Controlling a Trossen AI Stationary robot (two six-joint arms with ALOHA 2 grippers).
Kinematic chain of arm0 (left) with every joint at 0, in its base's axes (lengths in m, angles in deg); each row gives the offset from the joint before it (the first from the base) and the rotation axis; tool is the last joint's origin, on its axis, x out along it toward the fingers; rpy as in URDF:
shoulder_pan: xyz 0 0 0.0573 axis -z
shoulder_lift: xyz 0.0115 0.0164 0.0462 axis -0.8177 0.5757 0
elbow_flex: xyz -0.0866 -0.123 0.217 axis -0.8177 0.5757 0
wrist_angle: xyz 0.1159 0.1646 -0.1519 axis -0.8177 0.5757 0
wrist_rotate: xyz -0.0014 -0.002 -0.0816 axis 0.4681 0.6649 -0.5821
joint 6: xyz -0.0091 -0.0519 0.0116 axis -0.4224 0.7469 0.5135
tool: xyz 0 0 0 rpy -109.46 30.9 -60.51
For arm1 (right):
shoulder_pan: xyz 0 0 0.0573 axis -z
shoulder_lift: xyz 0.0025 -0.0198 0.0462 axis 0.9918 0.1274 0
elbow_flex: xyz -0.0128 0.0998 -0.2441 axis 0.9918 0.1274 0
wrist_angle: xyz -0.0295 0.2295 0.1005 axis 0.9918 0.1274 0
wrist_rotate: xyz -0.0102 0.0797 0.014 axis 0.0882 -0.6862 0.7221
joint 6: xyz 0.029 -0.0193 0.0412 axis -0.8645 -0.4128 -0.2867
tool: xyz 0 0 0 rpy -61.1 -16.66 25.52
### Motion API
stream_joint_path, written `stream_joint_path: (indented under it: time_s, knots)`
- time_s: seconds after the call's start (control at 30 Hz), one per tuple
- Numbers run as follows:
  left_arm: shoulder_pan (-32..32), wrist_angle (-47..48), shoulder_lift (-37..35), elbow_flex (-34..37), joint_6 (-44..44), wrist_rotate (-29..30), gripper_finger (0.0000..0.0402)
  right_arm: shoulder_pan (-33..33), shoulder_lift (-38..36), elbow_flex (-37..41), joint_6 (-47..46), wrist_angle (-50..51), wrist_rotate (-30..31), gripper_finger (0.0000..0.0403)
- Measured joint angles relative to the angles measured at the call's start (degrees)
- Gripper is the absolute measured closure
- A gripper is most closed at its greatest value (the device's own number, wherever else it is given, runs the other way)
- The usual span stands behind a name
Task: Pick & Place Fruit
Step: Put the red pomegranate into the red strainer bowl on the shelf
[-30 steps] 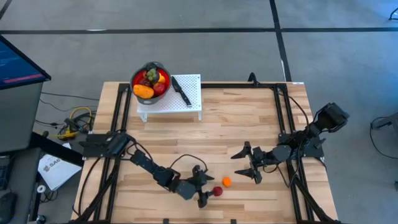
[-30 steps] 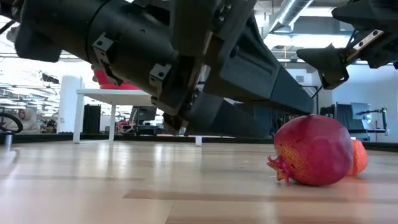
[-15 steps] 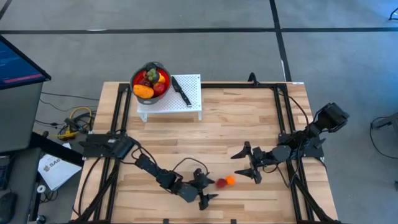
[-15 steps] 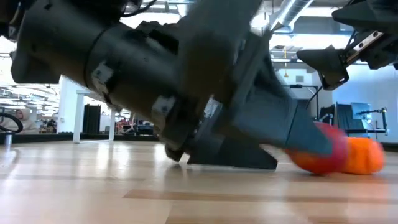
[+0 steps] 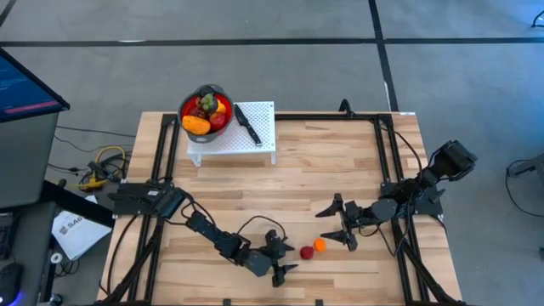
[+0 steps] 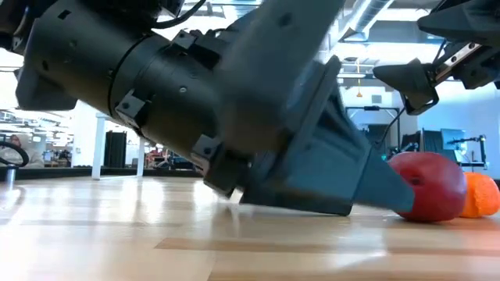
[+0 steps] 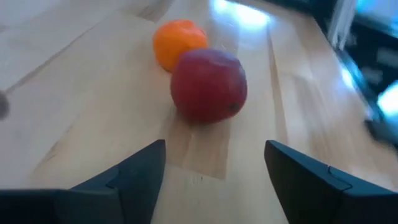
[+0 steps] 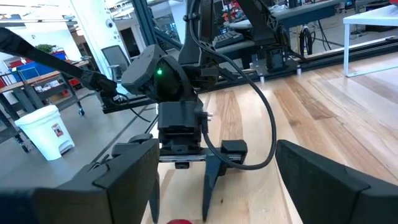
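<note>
The left claw (image 5: 283, 257) gapes empty just short of the round dark-red toy fruit (image 5: 306, 252), which half-hides the small orange one (image 6: 481, 195) (low view); the right claw (image 5: 341, 225) hangs wide open, empty.

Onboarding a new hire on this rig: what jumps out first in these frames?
The left gripper sits low at the table's near edge, fingers open, with a dark red fruit just ahead of them and an orange fruit touching it on the far side. The right gripper waits open just beyond the pair. At the far left, a bowl piled with fruit stands on a white stand.
</note>
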Motion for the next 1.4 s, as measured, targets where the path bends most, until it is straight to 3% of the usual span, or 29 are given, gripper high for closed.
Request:
stream_joint_path:
  time_s: [0.13,0.33,0.47,0.67,1.0,1.2,1.4]
  knots:
    - [-0.71,2.44,-3.62,0.29,-13.28,-2.7,0.0135,-0.03,-0.02,0.01,-0.07,0.4,0.0,0.0088]
    - [-4.26,6.92,-12.35,0.01,-17.87,-6.17,0.0117,-0.44,0.01,0.02,-0.17,0.38,0.0,0.0088]
    - [-5.42,6.57,-12.54,-1.6,-21.19,-11.64,0.0098,-0.46,0.01,-0.01,-0.07,0.32,0.02,0.0088]
    - [-5.99,7.03,-7.3,-3.87,-25.46,-12.29,0.0083,-0.68,0.0,0.02,-0.17,0.58,0.0,0.0088]
    - [-5.5,5.06,-2.08,-5.79,-13.62,-7.11,0.0083,-0.85,0.01,0.02,-0.17,0.69,0.0,0.0088]
    - [-4.5,5.39,-1.9,-5.63,-9.04,-0.41,0.0083,-0.85,-0.01,0.02,-0.17,0.75,-0.01,0.0088]
    - [-4.46,5.45,-0.26,-5.65,-1.72,-0.06,0.0087,-0.85,-0.02,0.02,-0.17,0.75,0.0,0.0088]
